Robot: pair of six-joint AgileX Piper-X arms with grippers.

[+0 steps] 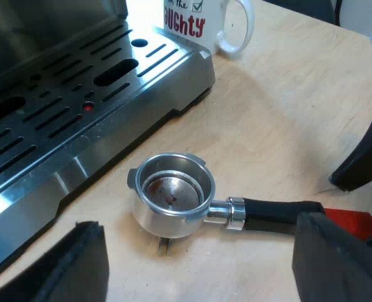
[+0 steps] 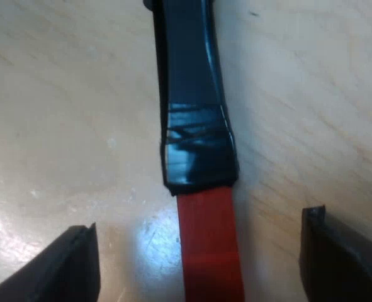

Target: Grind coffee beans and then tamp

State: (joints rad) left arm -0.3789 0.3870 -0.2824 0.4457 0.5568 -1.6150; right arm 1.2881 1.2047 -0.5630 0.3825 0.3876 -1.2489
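A coffee corner is shown; whether it is in a home, a shop or a lab cannot be told. A pale wooden table (image 1: 286, 113) is seen under the fingers (image 1: 78, 270) of the left gripper (image 1: 198, 226). Beyond them, an espresso machine (image 1: 78, 94) and a white mug (image 1: 204, 22) with printed words are set on it.

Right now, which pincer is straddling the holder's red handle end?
The right pincer: its open fingers flank the holder's red end. The left pincer hangs open nearer the metal basket.

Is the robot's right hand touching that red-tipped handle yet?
Apart. In the right wrist view, the open right hand straddles the handle, bare table showing either side.
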